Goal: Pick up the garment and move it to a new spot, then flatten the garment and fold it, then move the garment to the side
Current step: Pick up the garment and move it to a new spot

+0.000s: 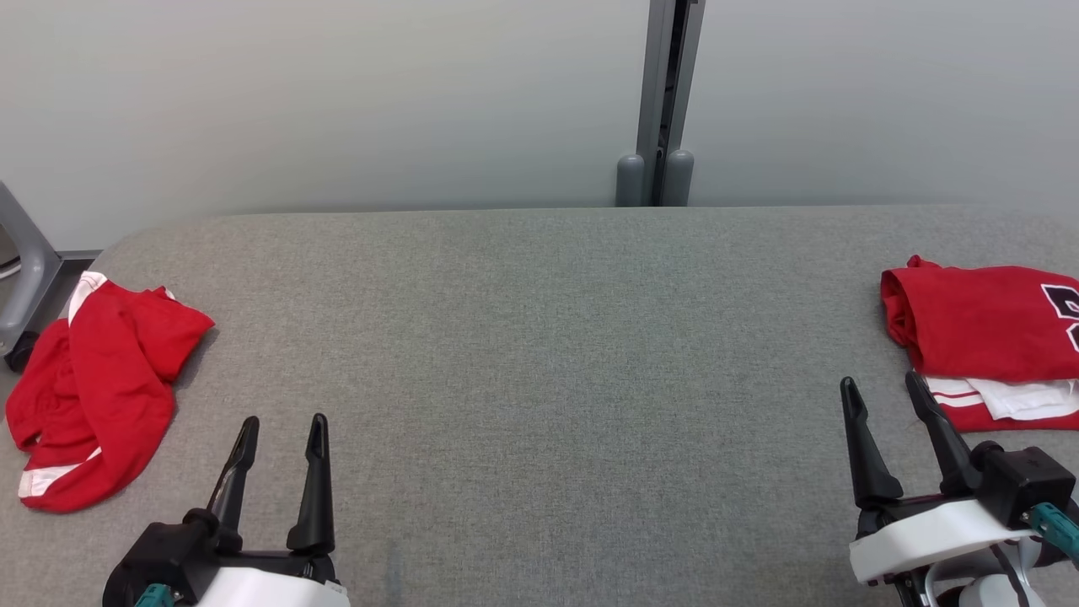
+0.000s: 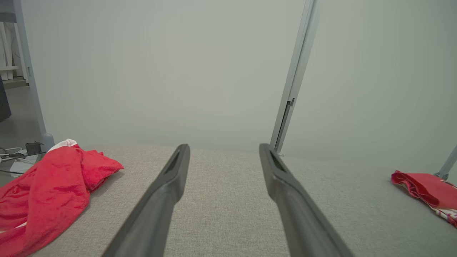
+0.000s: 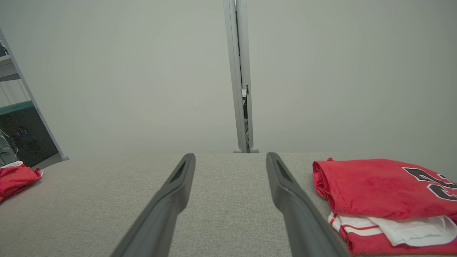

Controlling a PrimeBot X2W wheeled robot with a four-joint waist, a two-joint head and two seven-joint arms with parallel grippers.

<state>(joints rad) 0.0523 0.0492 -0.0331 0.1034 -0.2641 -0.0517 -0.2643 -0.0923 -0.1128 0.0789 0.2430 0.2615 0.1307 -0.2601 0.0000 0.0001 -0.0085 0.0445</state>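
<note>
- The left pincer (image 1: 284,419) hovers low over the near left of the tabletop (image 1: 539,337), fingers spread apart with nothing between them; the left wrist view (image 2: 224,146) shows bare grey cloth in the gap.
- The right pincer (image 1: 882,381) is likewise released and empty at the near right. Its fingertips stand just beside the near-left corner of the folded red stack (image 1: 982,329), and I cannot tell whether they touch it.
- Writing: the top piece of the folded stack (image 3: 375,189) carries large black characters with a white outline. They are cut off by the picture's edge and cannot be read. No brand or label is legible anywhere else.
- The crumpled red garment (image 1: 93,396), with white bands at its hem and collar, lies bunched at the tabletop's left edge, near the rounded far-left corner and left of the left pincer. In the left wrist view (image 2: 46,192) it seems to lap over that edge.
- Beneath the top piece of the stack, white and red-striped cloth peeks out at the near side.
- Open room: the whole middle of the grey fabric tabletop lies bare between the two red heaps, from the near side to the far edge.
- Around: a pale wall runs close behind the far edge, with a grey upright post (image 1: 666,101) against it.
- A grey frame leg (image 1: 25,270) stands past the left edge.
- Cables and a small dark box (image 2: 34,147) lie on the floor beyond the crumpled garment.
</note>
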